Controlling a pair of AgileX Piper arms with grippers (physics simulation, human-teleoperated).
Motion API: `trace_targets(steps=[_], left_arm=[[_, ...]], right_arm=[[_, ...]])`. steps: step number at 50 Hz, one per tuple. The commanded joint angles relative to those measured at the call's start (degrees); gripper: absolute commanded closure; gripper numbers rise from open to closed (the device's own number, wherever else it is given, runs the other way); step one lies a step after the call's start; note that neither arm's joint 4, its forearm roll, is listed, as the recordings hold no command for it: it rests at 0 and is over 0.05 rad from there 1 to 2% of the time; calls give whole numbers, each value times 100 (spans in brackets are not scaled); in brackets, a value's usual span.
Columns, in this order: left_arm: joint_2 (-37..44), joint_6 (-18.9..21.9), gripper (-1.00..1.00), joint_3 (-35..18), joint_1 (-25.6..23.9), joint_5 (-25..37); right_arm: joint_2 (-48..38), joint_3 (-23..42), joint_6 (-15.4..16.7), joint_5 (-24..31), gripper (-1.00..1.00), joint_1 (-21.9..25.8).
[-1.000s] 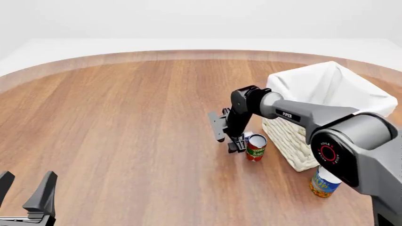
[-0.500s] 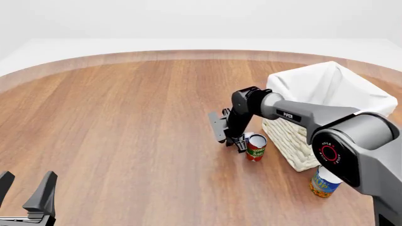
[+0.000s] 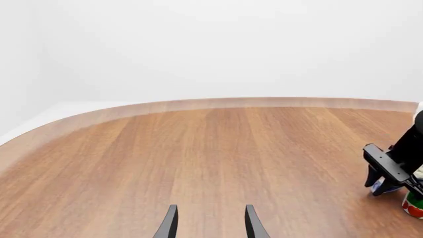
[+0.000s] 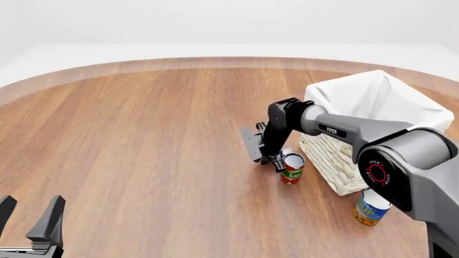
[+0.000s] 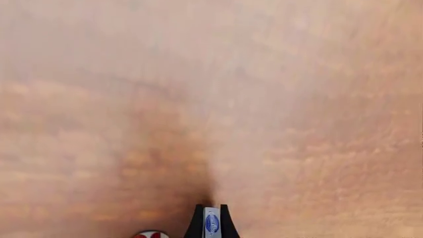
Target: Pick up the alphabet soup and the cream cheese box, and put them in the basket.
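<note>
The cream cheese box shows as a thin blue-and-white sliver pinched between the right gripper's two fingers, which are closed on its narrow sides; it sits low over the table, and whether it touches the wood I cannot tell. In the front view the box is almost wholly hidden behind the gripper and the red and green can, which stands upright just beside the fingers. The basket stands close behind that can, to the right. The soup stands upright by the basket's near corner, partly covered by the right arm. The left gripper hangs open, well apart at the table's near left.
</note>
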State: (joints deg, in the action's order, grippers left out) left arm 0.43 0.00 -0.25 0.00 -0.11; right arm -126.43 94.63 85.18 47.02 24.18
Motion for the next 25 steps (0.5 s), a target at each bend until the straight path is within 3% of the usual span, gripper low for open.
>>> trace_targets(steps=[1,25], left_arm=[[0,0,-100,0,0,0],[0,0,-100,0,0,0]], right_arm=[[39,24,87,-19,100,-59],[97,-2,82,-8,100,25]])
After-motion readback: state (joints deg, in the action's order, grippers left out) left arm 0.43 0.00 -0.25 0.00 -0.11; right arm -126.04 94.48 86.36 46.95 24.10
